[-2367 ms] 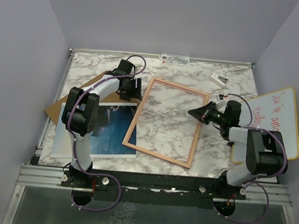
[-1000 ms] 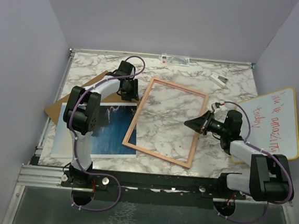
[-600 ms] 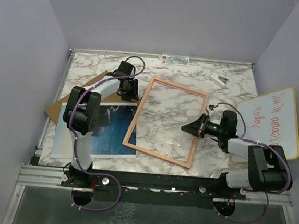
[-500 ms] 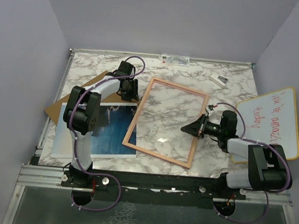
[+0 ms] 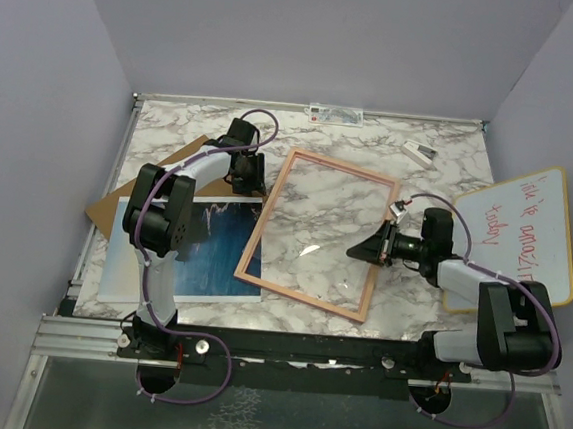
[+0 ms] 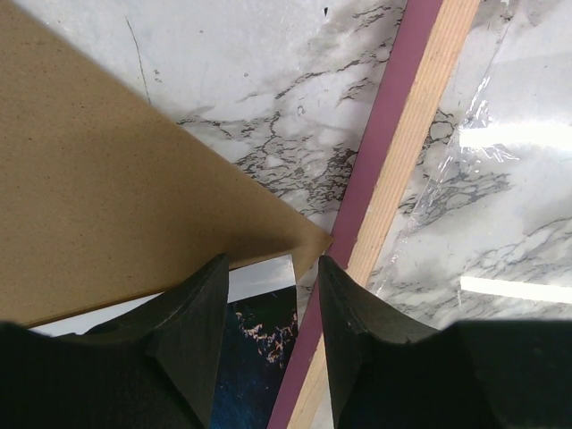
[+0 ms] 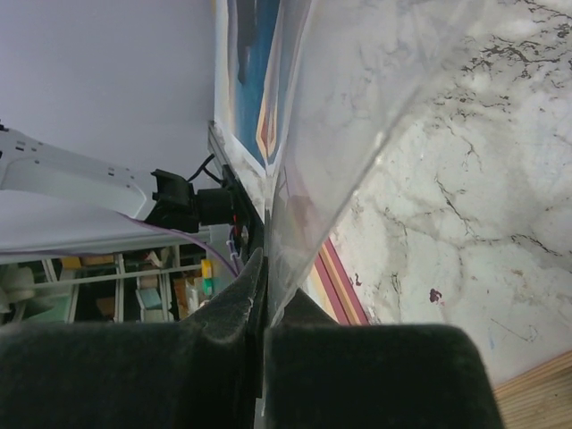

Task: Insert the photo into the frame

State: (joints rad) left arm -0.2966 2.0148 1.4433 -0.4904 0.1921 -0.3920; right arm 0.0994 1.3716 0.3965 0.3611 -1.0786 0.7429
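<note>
The frame (image 5: 264, 218) lies flat mid-table, light wood up, its pink edge (image 6: 402, 134) showing in the left wrist view. The photo (image 5: 218, 249) of blue sea lies left of it, its top edge over a brown backing board (image 5: 117, 200). My left gripper (image 5: 246, 176) hovers open by the frame's far-left corner, its fingers straddling the board's corner (image 6: 304, 241) and the photo's corner (image 6: 259, 357). My right gripper (image 5: 356, 251) is at the frame's right rim, shut on the edge of the clear pane (image 7: 357, 80), which tilts up from the frame.
A wood-edged whiteboard (image 5: 520, 240) with red writing lies at the right edge, beside my right arm. A small white object (image 5: 418, 152) and a label strip (image 5: 336, 111) sit near the back wall. Purple walls enclose the table.
My right gripper has slid nearer and slightly left, over the frame's right rim, with the pane still pinched; the glint on the pane has shifted. The left gripper has barely moved.
</note>
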